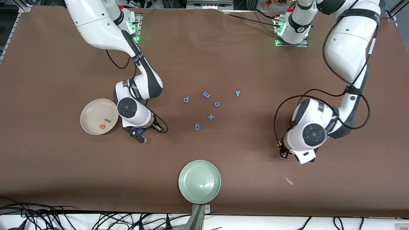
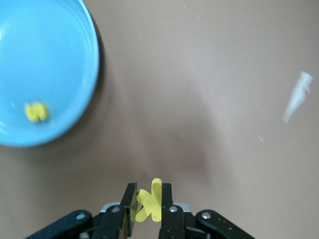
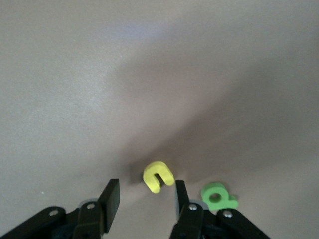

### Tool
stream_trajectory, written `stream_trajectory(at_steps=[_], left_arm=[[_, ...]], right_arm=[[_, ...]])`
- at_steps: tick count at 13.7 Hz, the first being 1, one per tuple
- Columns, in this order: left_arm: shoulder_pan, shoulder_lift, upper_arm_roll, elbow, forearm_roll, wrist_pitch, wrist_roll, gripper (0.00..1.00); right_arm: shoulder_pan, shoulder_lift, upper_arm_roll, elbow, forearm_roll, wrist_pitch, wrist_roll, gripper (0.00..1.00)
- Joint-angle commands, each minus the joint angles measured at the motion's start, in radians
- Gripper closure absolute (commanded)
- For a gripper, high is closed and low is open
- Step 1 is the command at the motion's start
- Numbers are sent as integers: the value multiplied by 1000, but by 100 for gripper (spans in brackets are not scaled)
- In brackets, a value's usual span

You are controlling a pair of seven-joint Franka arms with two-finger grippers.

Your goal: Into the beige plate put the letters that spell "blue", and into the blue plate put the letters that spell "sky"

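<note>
My left gripper (image 2: 150,201) is shut on the yellow k (image 2: 151,200) and holds it above bare table beside the blue plate (image 2: 55,45). The yellow s (image 2: 36,111) lies in that plate. The left hand (image 1: 300,153) hides the plate in the front view. My right gripper (image 3: 144,196) is open over the table next to the beige plate (image 1: 92,111). The yellow u (image 3: 158,177) lies just off its fingertips, close to one finger (image 3: 180,194); the green b (image 3: 218,195) lies beside it. The orange e (image 1: 101,126) and dark-green l (image 1: 107,120) are in the beige plate. The teal y (image 1: 237,93) lies mid-table.
Blue letters and a plus sign (image 1: 210,117) are scattered mid-table. A pale green plate (image 1: 191,191) sits at the edge nearest the front camera. A white scrap (image 1: 288,180) lies near the left hand.
</note>
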Motion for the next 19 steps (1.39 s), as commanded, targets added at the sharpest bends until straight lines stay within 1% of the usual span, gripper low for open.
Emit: stream_trajectory(at_steps=[1,4,5,7,8,9,10,11,12,13,14,15,16,18,19], left_arm=[[73,-125,-8,-160,-29,-7,119,91],[137,-210,-8,-282,-29,22,208,91],[155,-236,-8,-339,-29,65,228,91],[186,-290,-8,-486,-18,216,236,91],[217,-322,-8,-554,-12,272,248,91],[237,-345,-8,-597,-12,289,309,91],[258,-353,-8,-619,-12,292,358,89],[261,-345,-6,-628,-10,310,363,87],[263,-337,-5,-645,-4,338,362,87],[272,-339,-5,-675,29,369,368,87],[296,-339,-6,-692,53,387,369,82],[297,-336,-6,-692,56,390,373,70],[297,-333,-6,-692,56,389,379,51],[298,-337,-6,-686,56,372,399,31],[295,-337,-6,-676,56,360,397,26]], right_arm=[[-1,-20,1,-28,-3,-12,-13,47],[0,-19,-1,-53,-12,12,-22,47],[-2,-19,-1,-57,-12,21,-24,47],[0,-14,1,-67,-12,41,-22,47],[0,-13,1,-74,-12,57,-24,47],[0,-13,-1,-79,-12,72,-24,47],[-2,-11,1,-79,-12,75,-25,47],[-4,-11,-1,-77,-12,78,-36,47],[-8,-10,-1,-76,-12,83,-49,47],[-10,-4,1,-77,-12,95,-51,47],[-10,-1,1,-77,-10,100,-51,48],[-8,-1,1,-77,-10,101,-50,49],[-8,-1,1,-77,-10,106,-50,51],[-8,-1,1,-76,-9,109,-45,53],[-7,-1,1,-74,-7,110,-39,54]])
